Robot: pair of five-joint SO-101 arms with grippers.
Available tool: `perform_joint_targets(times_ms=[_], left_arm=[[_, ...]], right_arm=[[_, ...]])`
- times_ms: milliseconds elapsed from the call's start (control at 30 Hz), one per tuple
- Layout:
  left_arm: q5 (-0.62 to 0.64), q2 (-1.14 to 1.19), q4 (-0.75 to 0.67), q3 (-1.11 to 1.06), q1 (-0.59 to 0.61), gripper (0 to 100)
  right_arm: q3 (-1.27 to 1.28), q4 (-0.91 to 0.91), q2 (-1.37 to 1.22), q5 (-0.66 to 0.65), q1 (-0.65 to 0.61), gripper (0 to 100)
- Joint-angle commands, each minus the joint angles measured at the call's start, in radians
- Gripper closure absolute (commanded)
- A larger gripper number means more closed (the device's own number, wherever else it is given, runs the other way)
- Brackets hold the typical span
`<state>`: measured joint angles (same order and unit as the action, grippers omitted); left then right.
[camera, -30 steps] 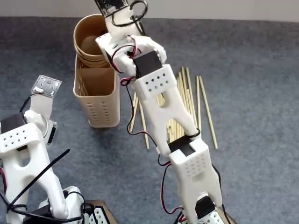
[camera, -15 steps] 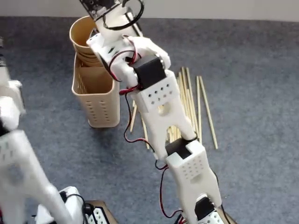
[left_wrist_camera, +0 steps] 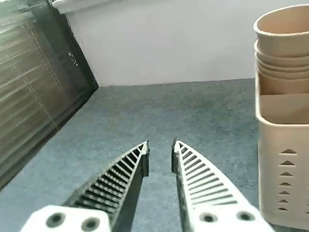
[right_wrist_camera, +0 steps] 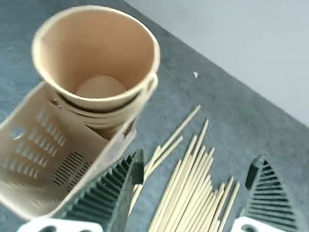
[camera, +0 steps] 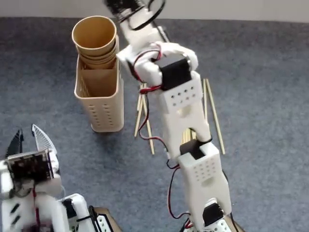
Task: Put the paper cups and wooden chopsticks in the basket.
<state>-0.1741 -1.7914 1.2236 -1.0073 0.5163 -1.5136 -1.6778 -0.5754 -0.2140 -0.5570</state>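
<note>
A stack of tan paper cups stands upright in the far end of the beige basket. Wooden chopsticks lie loose on the grey carpet to the right of the basket, partly under my right arm. My right gripper hangs wide open above the chopsticks, beside the cups and the basket, holding nothing. My left gripper sits at the near left, well short of the basket, and is open and holding nothing. The cups and basket stand ahead of it to one side.
Grey carpet covers the whole work surface. A white wall runs along the far edge, with dark blinds off to the side. Red and black cables hang along the right arm near the basket.
The right gripper has come off the cups and shifted right over the chopsticks; the cup stack now stands upright. The left arm has swung back to the near left.
</note>
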Motion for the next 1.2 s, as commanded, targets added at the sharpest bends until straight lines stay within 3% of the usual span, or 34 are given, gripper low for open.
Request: perform_joint_targets(times_ms=[0, 200, 367, 1167], left_arm=[[0.017, 0.025, -0.216, -0.289, -0.010, 89], [0.147, 0.051, -0.371, -0.538, -0.005, 89], [0.141, 0.027, -0.414, -0.598, 0.012, 89], [0.140, -0.027, -0.413, -0.636, -0.042, 89]], right_arm=[[-0.044, 0.031, -0.010, 0.028, 0.038, 66.3], [-0.044, 0.326, -0.107, 0.029, 0.021, 66.3], [-0.035, 0.547, -0.119, 0.031, -0.010, 66.3], [0.122, 0.544, -0.495, 0.028, -0.024, 66.3]])
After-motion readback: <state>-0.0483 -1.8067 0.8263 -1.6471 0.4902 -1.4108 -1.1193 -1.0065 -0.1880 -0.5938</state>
